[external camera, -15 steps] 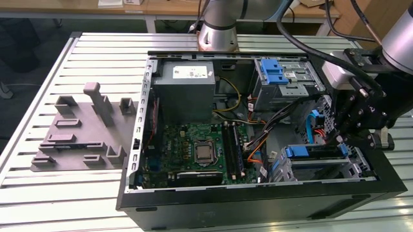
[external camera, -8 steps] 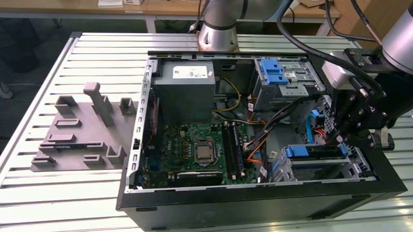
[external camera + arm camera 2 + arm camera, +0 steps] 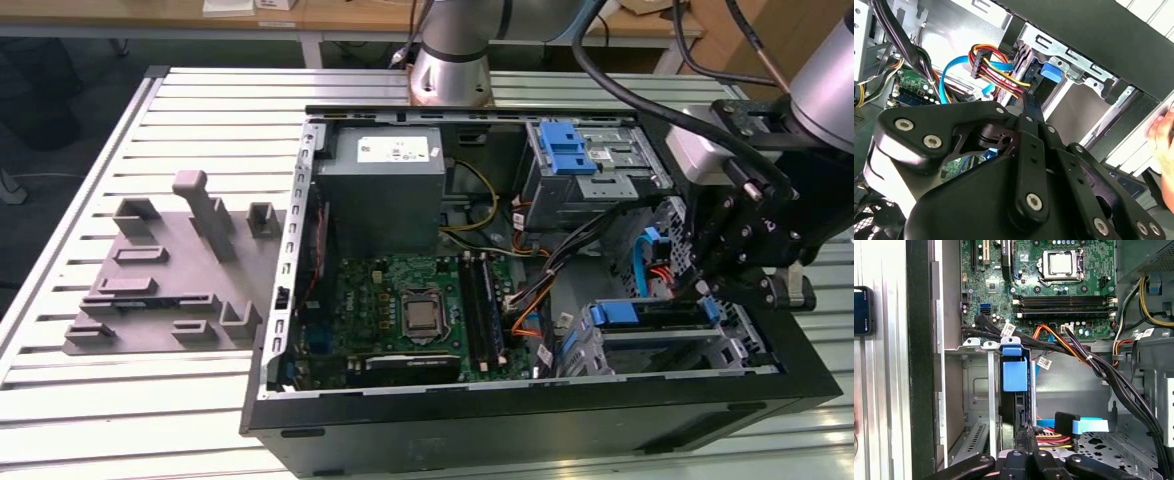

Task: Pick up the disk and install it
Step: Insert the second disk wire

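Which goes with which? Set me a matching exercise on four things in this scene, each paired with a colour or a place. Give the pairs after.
Things:
1. disk
2. motherboard
3. power supply
4. moulded block

Descriptions:
A. green
B. grey with a white sticker
C. blue bracket
D. farthest to the exterior view's left

Pairs: 1-C, 2-A, 3-B, 4-D

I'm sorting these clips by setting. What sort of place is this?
Probably a robotics lab or test bench: an open computer case lies on a slatted aluminium table, beside a grey fixture block, with the gripper at the case's drive cage.
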Tool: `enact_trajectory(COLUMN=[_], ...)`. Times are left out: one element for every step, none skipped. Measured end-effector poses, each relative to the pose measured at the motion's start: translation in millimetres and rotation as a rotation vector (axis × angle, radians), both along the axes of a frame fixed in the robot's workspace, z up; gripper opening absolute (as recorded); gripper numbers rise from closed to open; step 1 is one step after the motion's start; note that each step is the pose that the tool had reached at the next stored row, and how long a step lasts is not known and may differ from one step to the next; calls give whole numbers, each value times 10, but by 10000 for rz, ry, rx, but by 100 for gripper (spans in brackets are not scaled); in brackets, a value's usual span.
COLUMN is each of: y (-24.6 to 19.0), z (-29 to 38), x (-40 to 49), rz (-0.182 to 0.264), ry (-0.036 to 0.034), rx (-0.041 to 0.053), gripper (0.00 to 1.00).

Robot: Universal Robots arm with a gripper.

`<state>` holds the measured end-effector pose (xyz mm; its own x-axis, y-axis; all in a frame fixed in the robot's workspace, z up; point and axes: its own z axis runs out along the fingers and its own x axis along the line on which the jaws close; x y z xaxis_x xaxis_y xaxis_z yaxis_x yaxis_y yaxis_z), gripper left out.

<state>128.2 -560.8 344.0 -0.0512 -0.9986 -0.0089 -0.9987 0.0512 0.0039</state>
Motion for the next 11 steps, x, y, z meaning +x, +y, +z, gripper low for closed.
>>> enact_trajectory(y=[0,0,0,0,0,0,0,0,0,0,0], z=[0,0,2,2,1,2,1,1,1,1,1], x=[0,0,-3,-10,-22,-37,-57,-80,-104,-126,-147], rz=[1,0,1,1,0,1,1,0,0,0,1], ry=[0,1,0,0,0,0,0,0,-1,-2,-3], rx=[-1,0,-2,-2,-2,-2,-1,-1,-1,-1,-1], gripper=[11,11,11,11,11,11,11,11,11,11,11])
